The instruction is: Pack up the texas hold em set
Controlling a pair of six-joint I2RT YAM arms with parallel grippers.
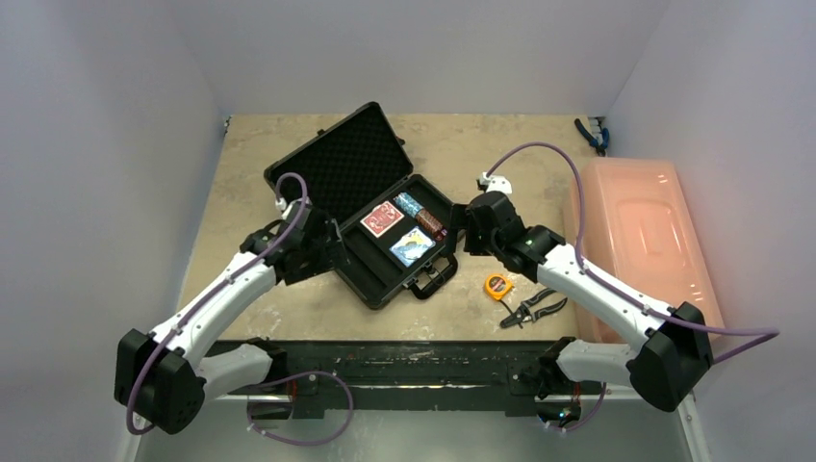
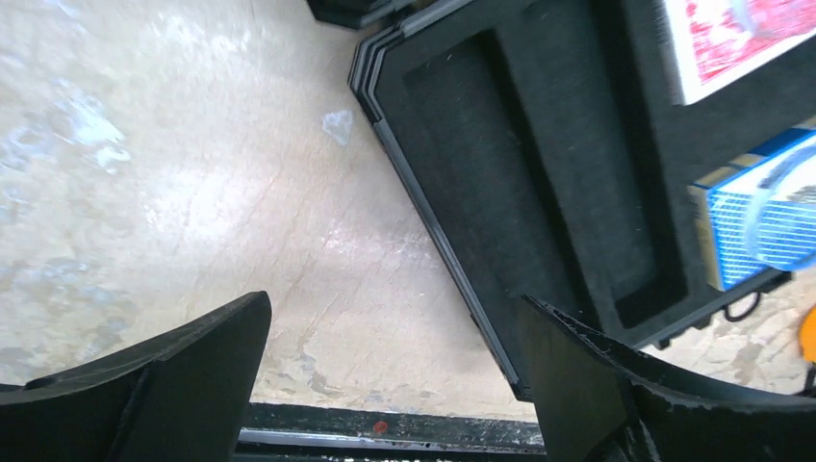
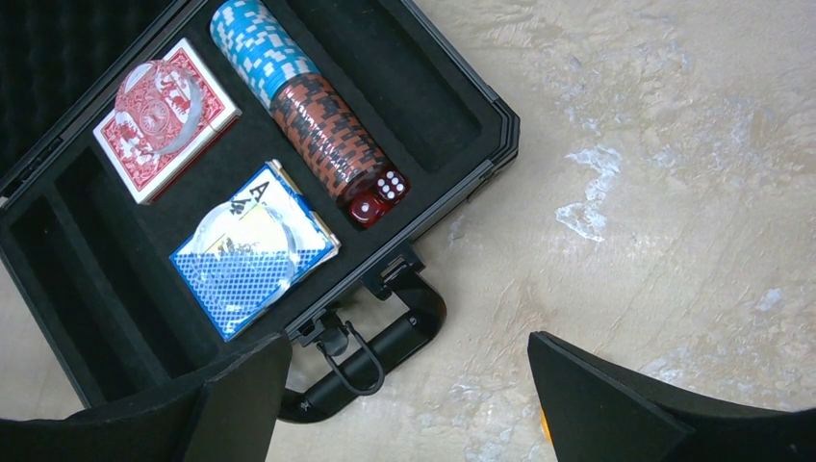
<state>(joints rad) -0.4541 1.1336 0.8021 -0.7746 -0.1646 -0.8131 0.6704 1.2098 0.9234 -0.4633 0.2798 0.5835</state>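
The black briefcase (image 1: 380,269) lies open on the table, its foam-lined lid (image 1: 342,159) tilted back. Inside are a red card deck (image 3: 164,120) and a blue card deck (image 3: 252,250), each with a clear disc on top, a row of blue and red chip stacks (image 3: 298,106) and two red dice (image 3: 377,197). The handle (image 3: 370,361) points toward me. My left gripper (image 2: 395,371) is open and empty over the table beside the case's left edge. My right gripper (image 3: 409,399) is open and empty above the table just right of the handle.
An orange-yellow tape measure (image 1: 497,286) and black-handled pliers (image 1: 531,308) lie right of the case. A translucent pink bin (image 1: 640,241) stands at the right edge. Blue-handled pliers (image 1: 589,135) lie at the far right corner. The foam slots (image 2: 539,164) on the case's left side hold nothing.
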